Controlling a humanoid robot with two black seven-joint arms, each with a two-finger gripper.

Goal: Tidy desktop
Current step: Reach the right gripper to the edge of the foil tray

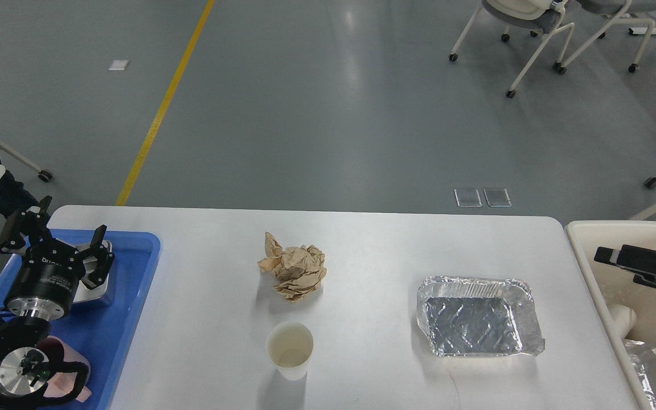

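Head view: desktop [362, 262] beside left hand [54, 230]

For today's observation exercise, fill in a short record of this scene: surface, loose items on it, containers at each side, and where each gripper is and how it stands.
surface: white desktop
loose items: crumpled brown paper at centre; paper cup upright, nearer than the paper; foil tray to the right, looks empty
left container: blue tray, holding a metal dish and a pink item
right container: cream bin, foil visible inside
left gripper: open, over the blue tray
right gripper: over the bin, fingers not distinguishable
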